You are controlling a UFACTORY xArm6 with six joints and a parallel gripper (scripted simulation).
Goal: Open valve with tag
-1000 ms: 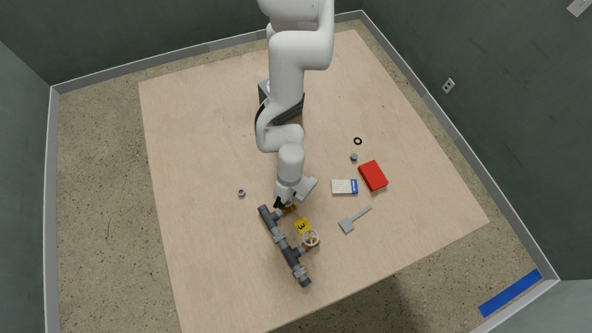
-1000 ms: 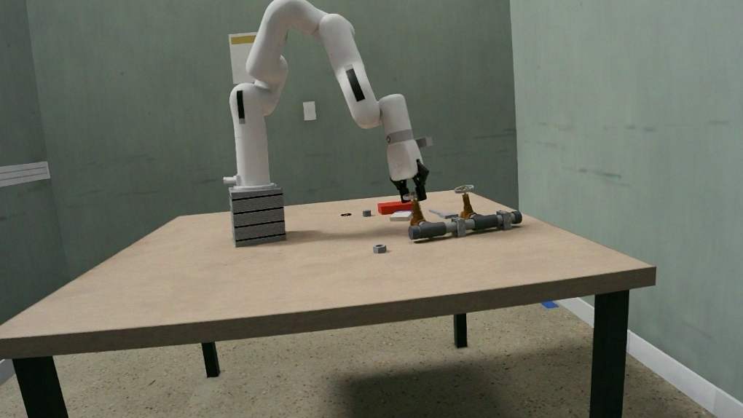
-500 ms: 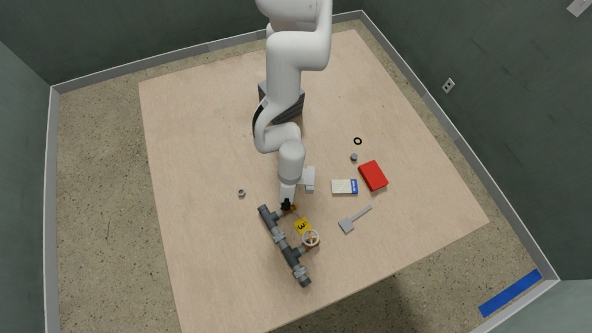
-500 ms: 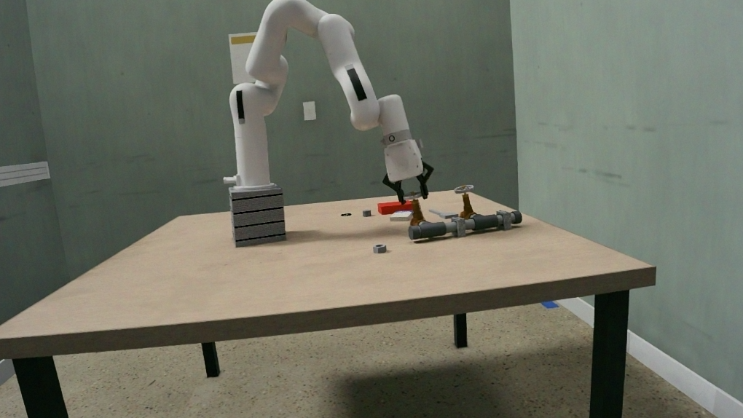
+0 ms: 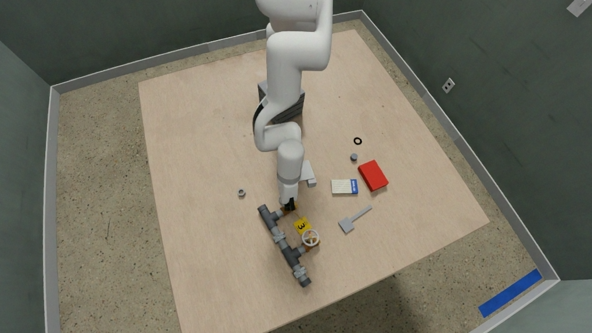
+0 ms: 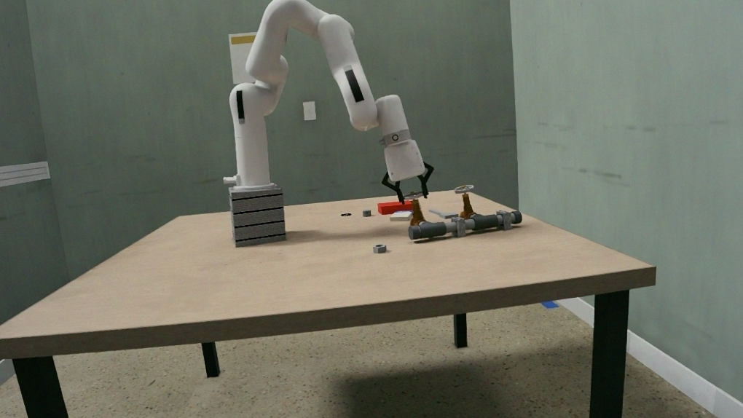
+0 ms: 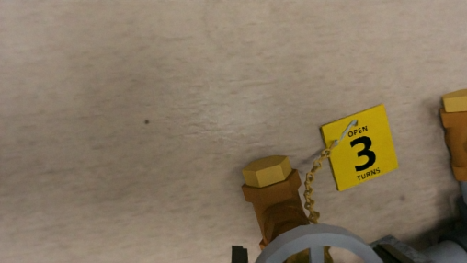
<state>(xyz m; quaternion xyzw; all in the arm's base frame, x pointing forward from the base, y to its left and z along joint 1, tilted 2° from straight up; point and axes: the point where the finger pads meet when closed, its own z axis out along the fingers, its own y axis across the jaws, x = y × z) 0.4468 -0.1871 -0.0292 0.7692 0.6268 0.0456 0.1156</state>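
Observation:
A grey pipe (image 5: 285, 244) (image 6: 441, 229) lies on the table with two brass valves. A yellow tag (image 5: 302, 225) (image 7: 359, 147) reading "OPEN 3 TURNS" hangs by a chain (image 7: 310, 188) from the nearer valve (image 6: 417, 215) (image 7: 276, 202). My gripper (image 5: 289, 203) (image 6: 413, 196) (image 7: 314, 250) stands over this valve, shut on its grey handwheel (image 7: 317, 231), with a finger on either side of the rim. In the top view the arm hides that wheel. The other valve (image 5: 307, 238) (image 6: 463, 188) (image 7: 455, 129) stands further along the pipe, untouched.
A red block (image 5: 372, 174) (image 6: 395, 207), a white card (image 5: 344, 186) and a grey scraper (image 5: 353, 219) lie right of the pipe. A nut (image 5: 241, 192) (image 6: 379, 248), a black ring (image 5: 357, 138) and a small grey cylinder (image 5: 353, 156) lie loose. The arm's base (image 6: 257, 215) stands towards the back of the table.

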